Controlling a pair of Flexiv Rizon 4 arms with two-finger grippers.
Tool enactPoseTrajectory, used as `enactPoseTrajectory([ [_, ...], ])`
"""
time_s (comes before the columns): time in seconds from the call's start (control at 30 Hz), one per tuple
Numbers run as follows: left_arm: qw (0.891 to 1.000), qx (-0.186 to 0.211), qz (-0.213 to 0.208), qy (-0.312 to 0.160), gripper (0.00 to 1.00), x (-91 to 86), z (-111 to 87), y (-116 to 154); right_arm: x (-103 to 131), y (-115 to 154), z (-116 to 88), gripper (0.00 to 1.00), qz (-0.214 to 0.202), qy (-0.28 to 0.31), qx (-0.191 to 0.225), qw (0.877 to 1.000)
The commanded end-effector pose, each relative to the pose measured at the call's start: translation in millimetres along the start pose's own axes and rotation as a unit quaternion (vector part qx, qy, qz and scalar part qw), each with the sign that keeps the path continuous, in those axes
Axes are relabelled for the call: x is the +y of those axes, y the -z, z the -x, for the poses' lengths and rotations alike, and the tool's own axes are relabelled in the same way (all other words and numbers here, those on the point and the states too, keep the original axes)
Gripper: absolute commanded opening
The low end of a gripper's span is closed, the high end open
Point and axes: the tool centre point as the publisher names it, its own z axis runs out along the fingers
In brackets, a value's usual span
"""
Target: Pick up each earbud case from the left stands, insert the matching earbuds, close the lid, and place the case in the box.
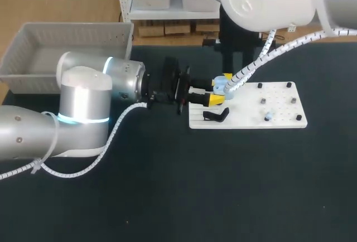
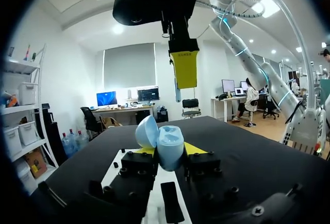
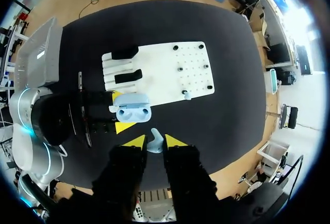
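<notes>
Item: earbud loading, insertion step in hand, judged from the layout.

1. Left gripper [image 2: 166, 153]: yellow tips closed on the case [image 3: 133, 110] from 2 sides; the case is pale blue, its lid is swung open and its 2 sockets face up; it is held off the table just beside the white board [image 3: 170, 69].
2. Right gripper [image 3: 155, 141]: tips narrow, pinching a pale blue earbud [image 3: 155, 146]; it hangs above the open case, apart from it.
3. 2nd earbud [image 3: 186, 96]: resting on the board near its edge, untouched.
4. 2 black stands [image 3: 128, 75]: on the board's end nearest the left gripper.
5. Box [image 1: 78, 30]: grey, well apart, behind the left arm.

Next move, as I judge it: lower the right gripper to line the earbud up with 1 socket, seat it and release; the left grip must stay steady; the lid is not yet closed.
</notes>
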Motion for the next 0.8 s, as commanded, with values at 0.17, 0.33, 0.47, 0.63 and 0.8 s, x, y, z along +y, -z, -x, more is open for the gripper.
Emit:
enactPoseTrajectory([
  [0.17,1.000,0.000,0.012,-0.004,0.00,-5.6,3.1,-2.8,2.0,-3.8,1.3,0.00,0.021,-0.040,0.004,0.999],
  [0.33,1.000,0.002,0.014,-0.009,0.00,-6.4,3.7,-2.3,4.9,-7.5,3.0,0.00,0.030,-0.069,0.011,0.997],
  [0.47,1.000,0.002,0.014,-0.010,0.00,-6.9,3.1,-1.4,7.4,-9.8,3.7,0.00,-0.001,-0.098,-0.013,0.995],
  [0.63,1.000,0.002,0.014,-0.010,0.00,-6.9,3.1,-1.4,11.7,-8.2,4.5,0.00,-0.023,-0.121,-0.046,0.991],
  [0.8,1.000,0.002,0.014,-0.010,0.00,-6.9,3.1,-1.4,11.7,-8.2,4.5,0.00,-0.023,-0.121,-0.046,0.991],
])
